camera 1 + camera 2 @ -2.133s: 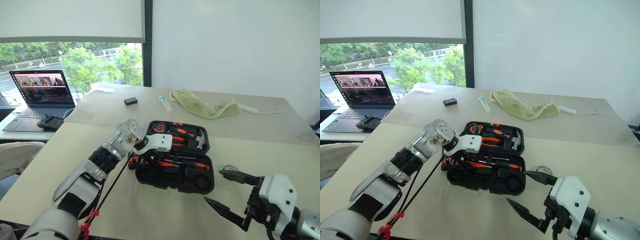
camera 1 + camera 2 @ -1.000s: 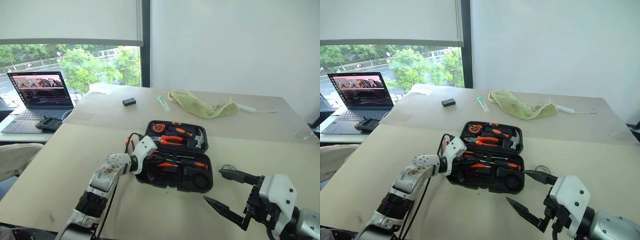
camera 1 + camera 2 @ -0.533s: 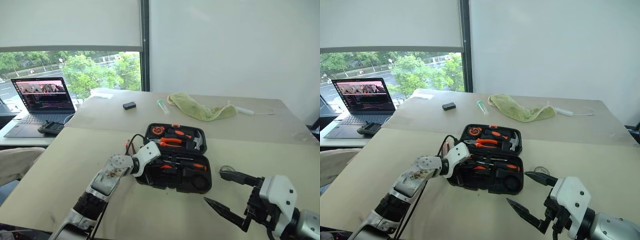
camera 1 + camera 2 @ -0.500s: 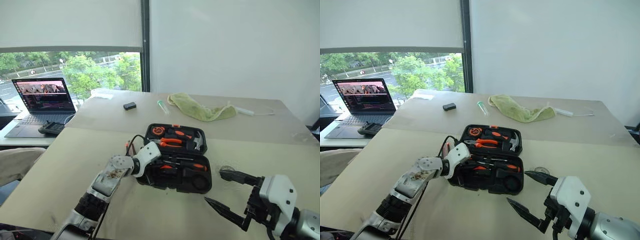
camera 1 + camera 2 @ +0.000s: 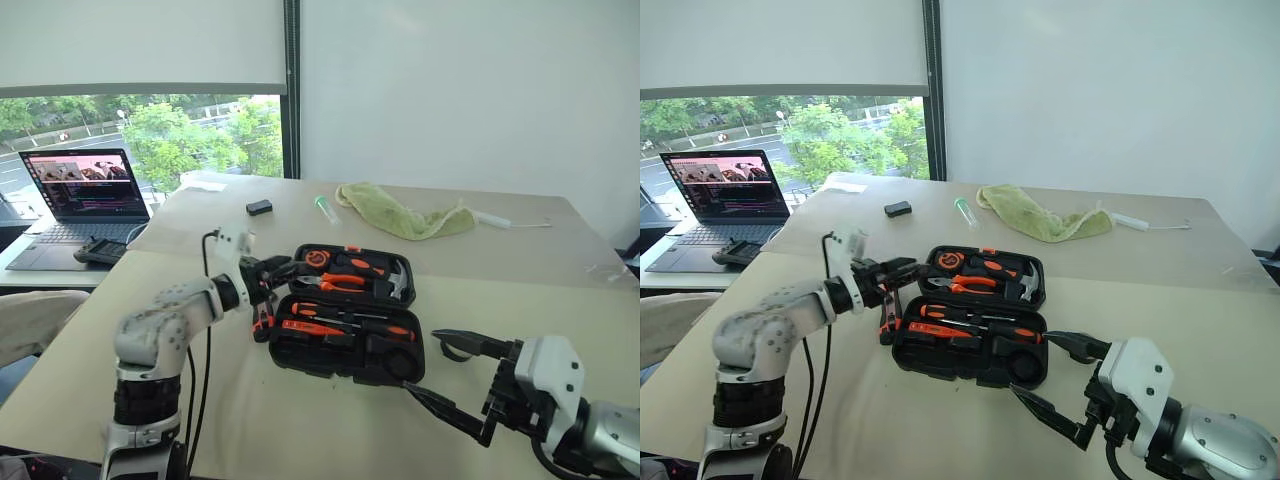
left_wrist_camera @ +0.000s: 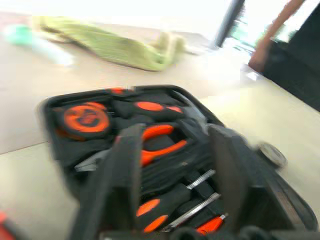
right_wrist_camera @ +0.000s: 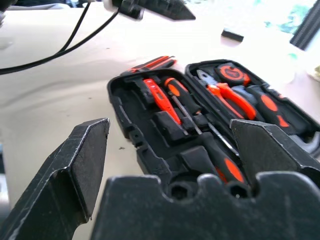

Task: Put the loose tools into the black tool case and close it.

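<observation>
Judging the loading nearly finished, I am holding the left fingers (image 5: 283, 270) spread and empty just above the open black tool case (image 5: 345, 345) on the table (image 5: 520, 270), right fingers (image 5: 440, 372) spread beside it, picking up the loose black-and-orange tool coming next.

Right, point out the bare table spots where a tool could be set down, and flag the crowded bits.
Free: the near table in front of the black tool case, between the two arms; also the stretch between the case and the green cloth.

Crowded: the case's left edge, where the left gripper hovers beside a black-and-orange tool, and its right corner by the right gripper.
</observation>
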You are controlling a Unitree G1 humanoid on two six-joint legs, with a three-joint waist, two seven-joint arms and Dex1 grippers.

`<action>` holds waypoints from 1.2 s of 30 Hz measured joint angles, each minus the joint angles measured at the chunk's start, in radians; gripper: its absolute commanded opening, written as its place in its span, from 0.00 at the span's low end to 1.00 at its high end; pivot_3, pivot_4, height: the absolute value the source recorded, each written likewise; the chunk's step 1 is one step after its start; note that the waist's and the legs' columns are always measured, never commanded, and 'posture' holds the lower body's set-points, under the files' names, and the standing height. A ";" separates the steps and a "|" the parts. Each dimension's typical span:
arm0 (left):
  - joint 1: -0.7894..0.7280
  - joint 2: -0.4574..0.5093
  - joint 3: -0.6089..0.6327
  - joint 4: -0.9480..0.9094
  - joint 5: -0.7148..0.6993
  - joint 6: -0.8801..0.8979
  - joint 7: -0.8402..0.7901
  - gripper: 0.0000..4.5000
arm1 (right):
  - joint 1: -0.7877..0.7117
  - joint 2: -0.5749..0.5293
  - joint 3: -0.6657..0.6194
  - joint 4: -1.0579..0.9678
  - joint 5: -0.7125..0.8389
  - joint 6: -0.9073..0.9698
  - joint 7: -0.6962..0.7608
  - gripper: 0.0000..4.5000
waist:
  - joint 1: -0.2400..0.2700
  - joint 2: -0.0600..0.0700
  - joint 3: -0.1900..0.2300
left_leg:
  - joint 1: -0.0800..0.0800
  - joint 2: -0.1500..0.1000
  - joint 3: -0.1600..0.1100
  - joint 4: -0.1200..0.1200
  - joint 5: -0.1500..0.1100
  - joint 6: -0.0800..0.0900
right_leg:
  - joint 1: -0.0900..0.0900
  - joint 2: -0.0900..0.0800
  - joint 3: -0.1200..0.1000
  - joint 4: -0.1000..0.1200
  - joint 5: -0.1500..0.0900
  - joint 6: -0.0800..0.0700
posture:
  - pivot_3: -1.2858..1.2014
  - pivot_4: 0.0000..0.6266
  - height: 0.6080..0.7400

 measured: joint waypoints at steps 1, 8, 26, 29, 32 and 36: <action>-0.012 -0.006 0.013 -0.007 0.001 0.038 0.042 0.84 | -0.004 -0.002 0.000 0.007 0.000 0.000 0.007 1.00 | 0.000 0.000 0.000 | 0.000 0.000 0.000 0.000 0.000 0.000 | 0.000 0.000 0.000 0.000 0.000 0.000 | 0.52 0.24 1.00; -0.160 -0.031 -0.027 -0.035 0.220 0.446 0.452 0.96 | -0.033 -0.013 0.000 0.047 0.000 0.000 0.054 1.00 | 0.000 -0.004 0.002 | 0.000 -0.001 0.000 0.000 0.001 -0.001 | 0.000 0.002 0.000 0.000 0.000 0.001 | 0.52 0.24 1.00; -0.292 -0.223 -0.066 0.377 0.359 0.512 0.749 0.84 | -0.046 -0.030 -0.014 0.066 0.003 0.011 0.090 1.00 | 0.006 -0.005 0.003 | -0.002 -0.001 -0.001 -0.002 0.003 -0.006 | -0.003 -0.002 0.001 0.000 0.000 0.000 | 0.52 0.24 1.00; -0.292 -0.268 -0.048 0.379 0.390 0.501 0.767 0.72 | -0.044 -0.036 -0.026 0.065 0.004 0.015 0.091 1.00 | 0.010 -0.005 0.003 | -0.001 -0.001 -0.001 -0.002 0.002 -0.007 | -0.002 -0.003 0.001 0.000 0.001 0.001 | 0.52 0.24 1.00; -0.281 -0.275 -0.052 0.366 0.397 0.498 0.760 0.44 | -0.034 -0.036 -0.046 0.062 0.014 0.020 0.092 1.00 | 0.007 -0.004 0.002 | -0.001 -0.001 -0.001 -0.002 -0.003 -0.013 | -0.002 -0.003 0.002 0.001 0.001 0.001 | 0.52 0.24 1.00; -0.236 -0.255 -0.071 0.308 0.397 0.495 0.725 0.34 | -0.027 -0.037 -0.048 0.058 0.022 0.021 0.092 1.00 | -0.002 -0.001 0.001 | 0.000 0.000 -0.001 -0.003 -0.003 -0.014 | -0.003 -0.003 0.002 0.001 0.001 0.000 | 0.52 0.24 1.00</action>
